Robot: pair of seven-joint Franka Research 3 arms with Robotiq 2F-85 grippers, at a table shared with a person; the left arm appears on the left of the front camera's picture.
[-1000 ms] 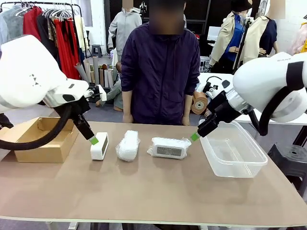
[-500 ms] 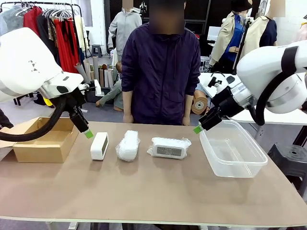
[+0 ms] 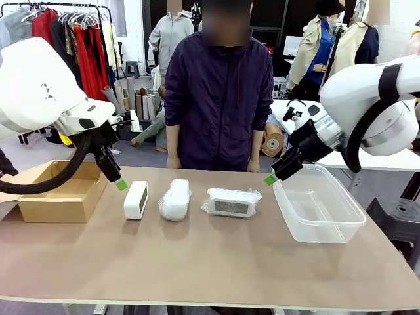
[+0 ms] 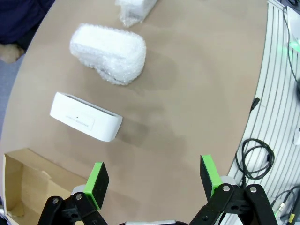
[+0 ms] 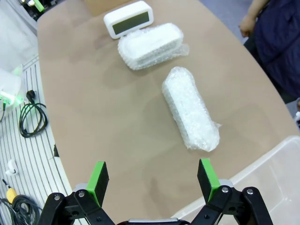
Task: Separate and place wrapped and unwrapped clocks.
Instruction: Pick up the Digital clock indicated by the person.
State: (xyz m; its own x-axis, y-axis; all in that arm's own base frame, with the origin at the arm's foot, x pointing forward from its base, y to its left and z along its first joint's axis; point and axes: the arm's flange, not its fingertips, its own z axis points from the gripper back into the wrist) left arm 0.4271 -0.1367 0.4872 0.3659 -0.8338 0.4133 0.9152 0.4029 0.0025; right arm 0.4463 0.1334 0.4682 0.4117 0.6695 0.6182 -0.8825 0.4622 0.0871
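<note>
The left wrist view cuts off the right wrapped clock at its top edge. Left gripper and right gripper hover spread wide, empty, flanking a row of three: one bare clock at left, the middle wrapped clock, then the right one.

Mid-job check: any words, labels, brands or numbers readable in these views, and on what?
Nothing legible.
Bare clock: faint marking on its top face, too small to read.
Wrapped clock showing its screen: grey under bubble wrap, no digits legible.
Left arm housing: small dark marks, blurred.
</note>
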